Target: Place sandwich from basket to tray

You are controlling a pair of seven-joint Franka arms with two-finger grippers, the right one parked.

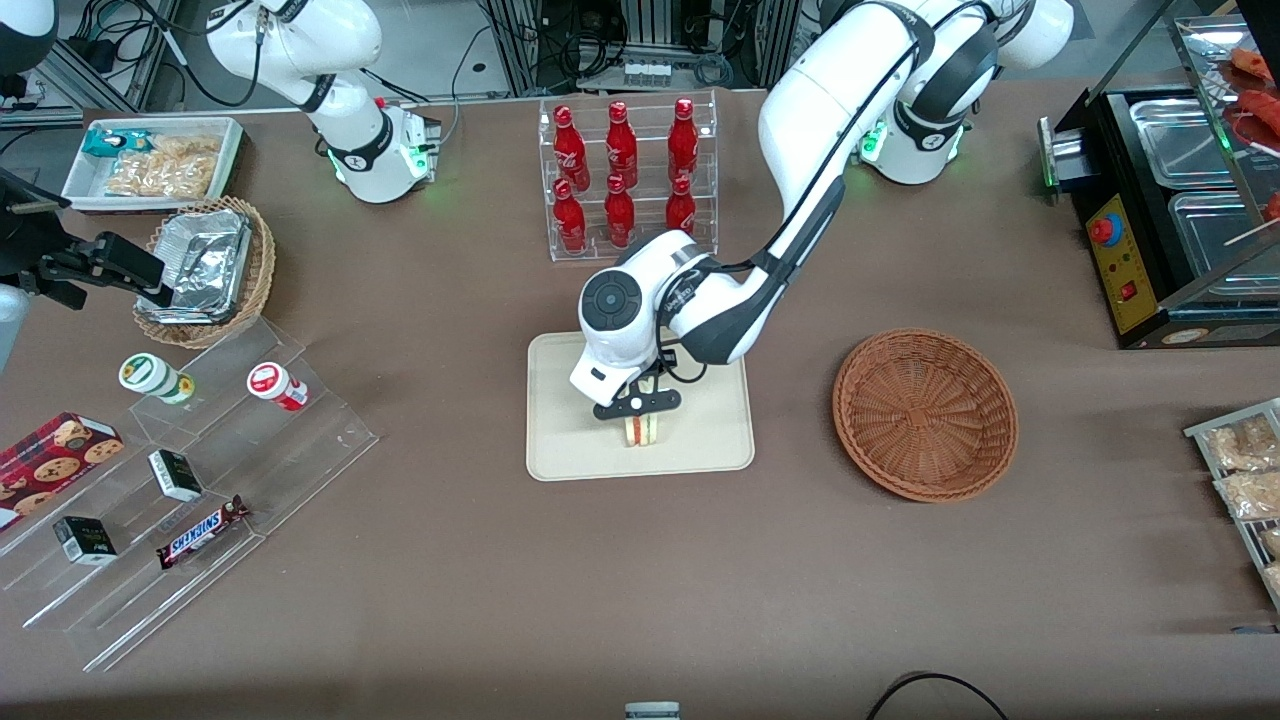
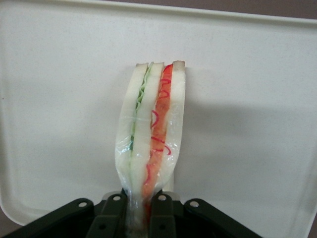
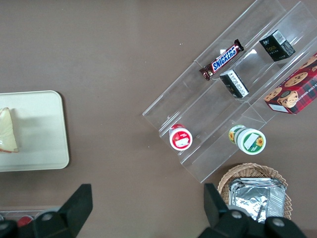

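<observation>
Left gripper: the black two-finger gripper (image 1: 637, 405) hung over the flat cream-beige rectangular tray (image 1: 560, 440), near its middle; its fingers (image 2: 113, 218) were narrowed onto a corner of the wrapped sandwich and held it.

Sandwich: the triangular white-bread sandwich wedge in clear film (image 1: 645, 430), red and green layers showing on its cut edge, stood on edge at the tray surface under the gripper; whether it touched the tray could not be told.

Long axis: in the wrist view the sandwich (image 2: 151, 134) ran lengthwise straight out from the fingers, the slices upright side by side, green layer on one side and red on the other.

Tray edges: a low raised rim with rounded corners (image 2: 237, 16); bare tray lay on every side of the sandwich.

Open room: bare brown tabletop (image 1: 640, 580) lay nearer the front camera than the tray, and also between the tray and the wicker bowl.

Basket: the round reddish-brown woven wicker bowl (image 1: 926, 413) sat toward the working arm's end, apart from the tray, with nothing in it.

Bottle rack: a clear acrylic rack of red bottles (image 1: 625, 175) stood farther from the front camera than the tray.

Other containers: a lighter tan wicker basket (image 1: 262, 262) held a foil container (image 1: 200, 262); a white bin (image 1: 232, 150) held snack packets, toward the parked arm's end.
</observation>
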